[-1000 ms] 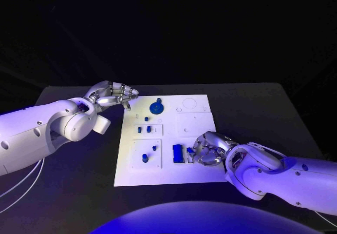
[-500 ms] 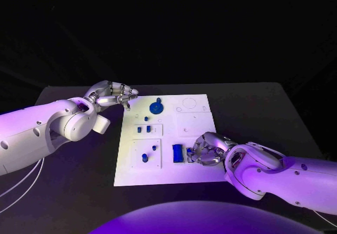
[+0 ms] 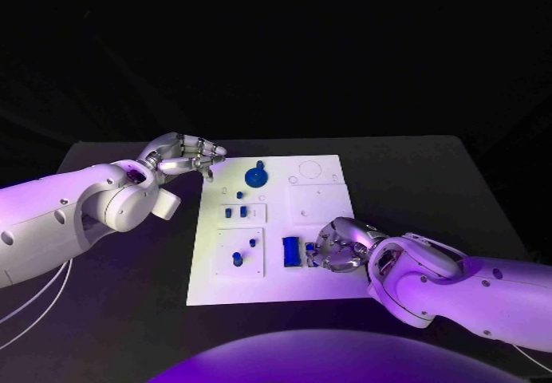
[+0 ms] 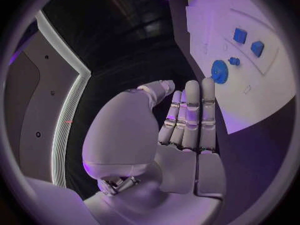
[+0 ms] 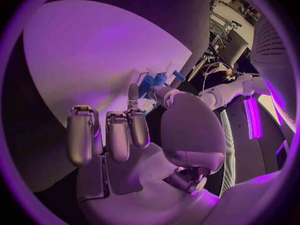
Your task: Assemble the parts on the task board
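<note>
Two hands in view, only the right hand (image 3: 341,247) is working: it hovers well above the near right part of the white board (image 3: 325,287), fingers curled, with a small blue piece (image 3: 312,250) lying on the board below the fingertips, not held. Just beside those fingertips, on the side toward the left hand, lies a blue bar (image 3: 291,251) on the board, long axis running away from the robot, ends pointing near and far. Step in hand looks like seating the small piece next to that bar; the next move calls for lining it up with its slot and pressing down gently. Left hand (image 3: 184,155) hovers off the board's far left corner, fingers together and nearly straight, holding nothing.
</note>
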You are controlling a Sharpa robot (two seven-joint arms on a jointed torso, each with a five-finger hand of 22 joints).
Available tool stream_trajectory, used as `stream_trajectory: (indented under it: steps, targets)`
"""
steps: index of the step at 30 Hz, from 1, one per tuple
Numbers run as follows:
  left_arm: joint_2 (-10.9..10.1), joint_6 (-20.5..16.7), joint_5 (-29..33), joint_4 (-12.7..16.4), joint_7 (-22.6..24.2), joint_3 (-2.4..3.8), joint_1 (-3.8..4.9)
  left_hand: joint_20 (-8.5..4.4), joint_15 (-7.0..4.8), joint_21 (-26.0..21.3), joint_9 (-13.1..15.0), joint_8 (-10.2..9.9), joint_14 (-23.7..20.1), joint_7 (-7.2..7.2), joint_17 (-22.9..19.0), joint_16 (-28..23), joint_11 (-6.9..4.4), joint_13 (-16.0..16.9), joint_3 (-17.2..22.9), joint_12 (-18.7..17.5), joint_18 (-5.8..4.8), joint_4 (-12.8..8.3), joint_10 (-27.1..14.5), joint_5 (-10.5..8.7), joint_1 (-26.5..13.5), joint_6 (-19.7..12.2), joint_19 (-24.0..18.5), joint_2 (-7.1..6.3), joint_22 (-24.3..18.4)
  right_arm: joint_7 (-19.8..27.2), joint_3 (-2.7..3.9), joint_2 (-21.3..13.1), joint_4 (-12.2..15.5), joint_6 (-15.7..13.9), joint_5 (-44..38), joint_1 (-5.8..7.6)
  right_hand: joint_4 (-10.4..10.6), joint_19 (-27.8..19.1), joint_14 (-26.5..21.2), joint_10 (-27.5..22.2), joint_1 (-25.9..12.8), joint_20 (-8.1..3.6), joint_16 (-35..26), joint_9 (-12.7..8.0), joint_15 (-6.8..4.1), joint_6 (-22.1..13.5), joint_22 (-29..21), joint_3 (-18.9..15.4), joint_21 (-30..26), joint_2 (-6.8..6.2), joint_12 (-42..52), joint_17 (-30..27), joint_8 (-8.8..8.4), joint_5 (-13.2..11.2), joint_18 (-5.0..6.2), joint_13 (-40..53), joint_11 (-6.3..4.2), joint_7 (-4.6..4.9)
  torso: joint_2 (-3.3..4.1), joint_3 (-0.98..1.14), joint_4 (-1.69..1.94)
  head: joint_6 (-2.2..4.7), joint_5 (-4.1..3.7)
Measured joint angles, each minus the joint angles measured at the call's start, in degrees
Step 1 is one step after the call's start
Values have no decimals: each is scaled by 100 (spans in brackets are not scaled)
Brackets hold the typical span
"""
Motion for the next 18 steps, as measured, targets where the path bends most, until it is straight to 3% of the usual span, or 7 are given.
stream_trajectory:
  steps: [14, 18]
  targets:
    - [2, -12, -11, 5, 20, 0, 0, 0, 0, 0, -1, 0, 0, 0, 0, 0, 0, 0, 0, -1, 0, 0, 0, 0, 0, 0, 0, 0, 0, 17, 0, -3, -37, 18, 13, 0, 96, 0, 0, 0, -189, 1, 0, -23, 0, 20, -1, -160, 0, 52, 0, 0, -35, 0, 0, 0, 0, 19, 1, -2, 1, 4, -5]
    - [3, -18, -17, 5, 34, 0, 0, 0, 0, 0, -1, 0, 0, 0, 0, 0, 0, 0, 0, -2, 0, 0, 0, 0, 0, 0, 0, 0, 0, 29, 0, -4, -41, 26, 28, 0, 100, 0, 0, 0, -412, 1, 0, -40, 0, 20, -1, -394, 0, 31, 0, 0, -51, -17, 0, 0, 0, 19, 1, -1, -2, 4, -5]
